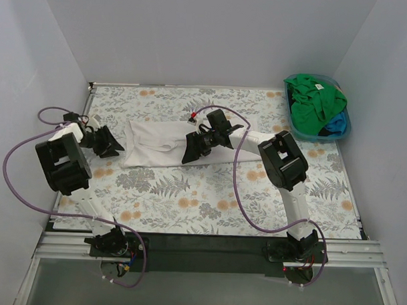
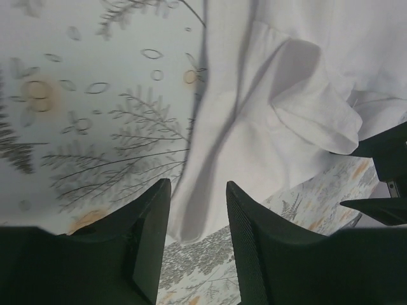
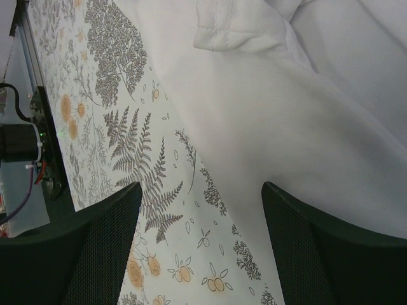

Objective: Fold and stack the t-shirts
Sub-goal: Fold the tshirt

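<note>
A white t-shirt (image 1: 157,143) lies partly folded and rumpled on the floral cloth at the middle left. My left gripper (image 1: 111,144) is at the shirt's left end. In the left wrist view it (image 2: 198,190) is open, with a corner of the white shirt (image 2: 267,127) just past its tips. My right gripper (image 1: 193,149) hovers over the shirt's near middle part. In the right wrist view it (image 3: 200,197) is wide open and empty above the shirt's edge (image 3: 286,127). A green t-shirt (image 1: 312,99) and a blue one (image 1: 335,123) lie bunched in a bin.
The clear blue bin (image 1: 346,131) stands at the back right corner. The floral cloth (image 1: 188,199) covers the table. White walls close in the left, back and right sides. Purple cables loop beside both arms.
</note>
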